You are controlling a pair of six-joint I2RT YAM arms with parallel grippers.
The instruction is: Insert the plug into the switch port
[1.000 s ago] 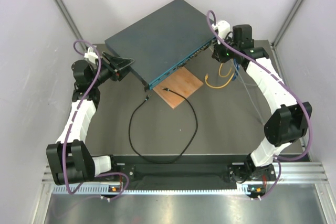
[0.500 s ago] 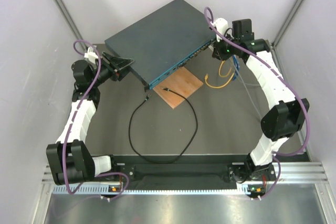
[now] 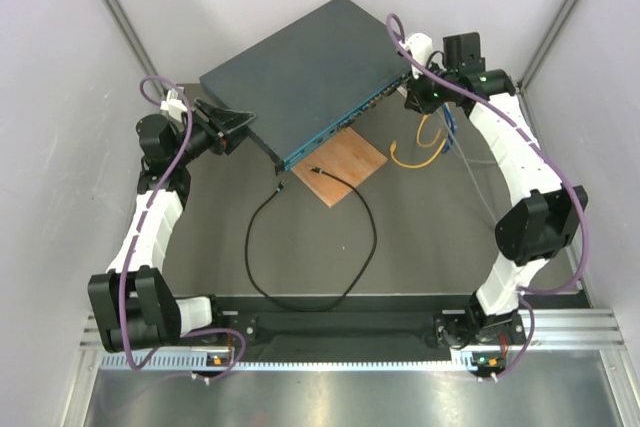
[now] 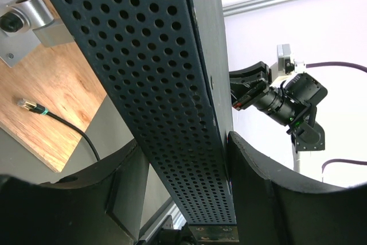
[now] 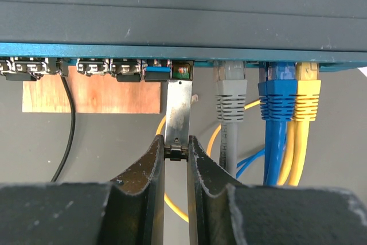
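text: none legible | labels, brands, numbers: none readable — all three views

- Right gripper (image 5: 175,154) pinches the near end of a silver stick (image 5: 179,107), whose far end meets the teal switch face (image 5: 114,51).
- Right of it, 3 plugs sit in ports: grey plug (image 5: 231,98), blue plug (image 5: 275,98), yellow plug (image 5: 307,98).
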